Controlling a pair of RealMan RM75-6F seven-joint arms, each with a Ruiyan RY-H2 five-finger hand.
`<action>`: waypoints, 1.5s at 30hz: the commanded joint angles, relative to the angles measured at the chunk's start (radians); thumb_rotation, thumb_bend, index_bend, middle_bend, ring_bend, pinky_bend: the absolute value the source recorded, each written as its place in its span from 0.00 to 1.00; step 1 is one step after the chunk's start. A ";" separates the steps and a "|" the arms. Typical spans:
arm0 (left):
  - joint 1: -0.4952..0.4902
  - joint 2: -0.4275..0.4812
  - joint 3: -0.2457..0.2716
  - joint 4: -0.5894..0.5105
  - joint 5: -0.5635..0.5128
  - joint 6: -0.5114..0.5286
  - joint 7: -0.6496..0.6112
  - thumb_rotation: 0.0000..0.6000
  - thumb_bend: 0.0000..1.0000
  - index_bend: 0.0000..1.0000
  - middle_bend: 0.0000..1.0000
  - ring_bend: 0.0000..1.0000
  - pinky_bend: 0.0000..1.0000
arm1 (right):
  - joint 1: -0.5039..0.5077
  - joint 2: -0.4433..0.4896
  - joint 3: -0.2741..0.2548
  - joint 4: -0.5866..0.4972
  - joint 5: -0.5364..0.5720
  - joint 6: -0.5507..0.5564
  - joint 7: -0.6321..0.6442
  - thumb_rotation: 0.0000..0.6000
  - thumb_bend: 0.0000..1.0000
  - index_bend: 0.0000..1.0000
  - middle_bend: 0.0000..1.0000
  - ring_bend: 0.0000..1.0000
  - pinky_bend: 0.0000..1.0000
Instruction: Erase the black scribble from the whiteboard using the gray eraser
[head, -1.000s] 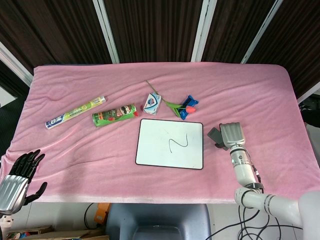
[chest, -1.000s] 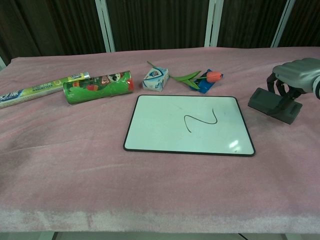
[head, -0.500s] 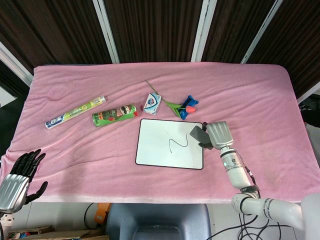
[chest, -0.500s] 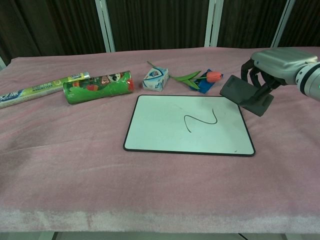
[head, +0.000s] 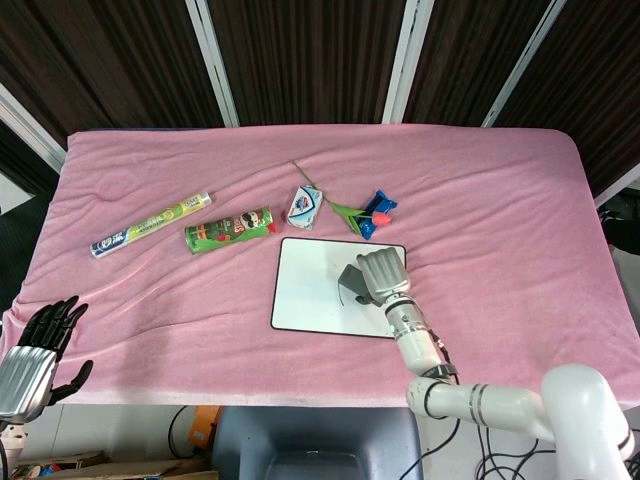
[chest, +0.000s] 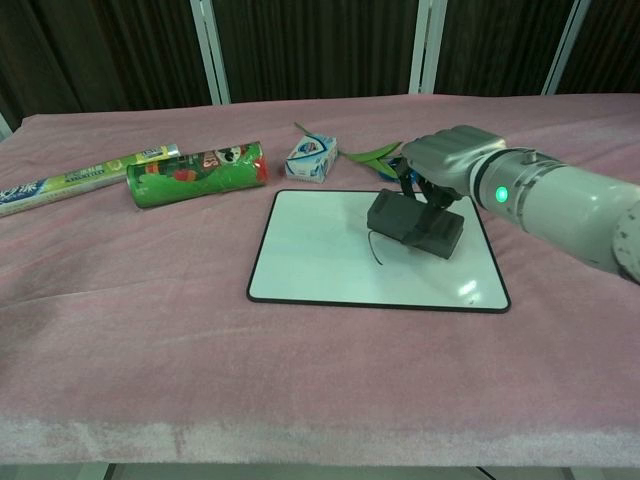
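The whiteboard (head: 310, 290) (chest: 330, 260) lies flat on the pink cloth, near the table's middle. My right hand (head: 381, 274) (chest: 447, 162) holds the gray eraser (head: 352, 283) (chest: 414, 222) over the board's right half, on top of the black scribble. Only the scribble's lower left tail (chest: 373, 247) shows past the eraser in the chest view. My left hand (head: 35, 355) hangs off the table's front left corner, fingers apart and holding nothing.
Behind the board lie a green snack can (head: 229, 229) (chest: 195, 174), a long tube (head: 150, 224) (chest: 70, 177), a small white and blue box (head: 306, 207) (chest: 311, 158) and a green-stemmed flower toy (head: 365, 213) on a blue packet.
My right hand has carried the eraser leftward from the cloth beside the board, across the right edge, onto the scribble. The left hand stayed put.
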 joint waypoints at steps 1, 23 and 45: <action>-0.001 0.001 -0.001 0.001 -0.003 -0.003 -0.002 1.00 0.37 0.00 0.00 0.00 0.08 | 0.043 -0.042 0.013 0.031 0.054 0.009 -0.066 1.00 0.44 1.00 0.81 0.78 0.79; 0.005 0.003 -0.002 0.003 -0.002 0.008 -0.006 1.00 0.37 0.00 0.00 0.00 0.08 | 0.162 -0.163 0.006 0.043 0.186 0.028 -0.241 1.00 0.44 1.00 0.81 0.78 0.79; 0.002 -0.001 -0.005 -0.002 -0.014 -0.010 0.018 1.00 0.37 0.00 0.00 0.00 0.08 | 0.165 -0.161 0.026 0.223 0.216 0.014 -0.249 1.00 0.44 1.00 0.81 0.78 0.79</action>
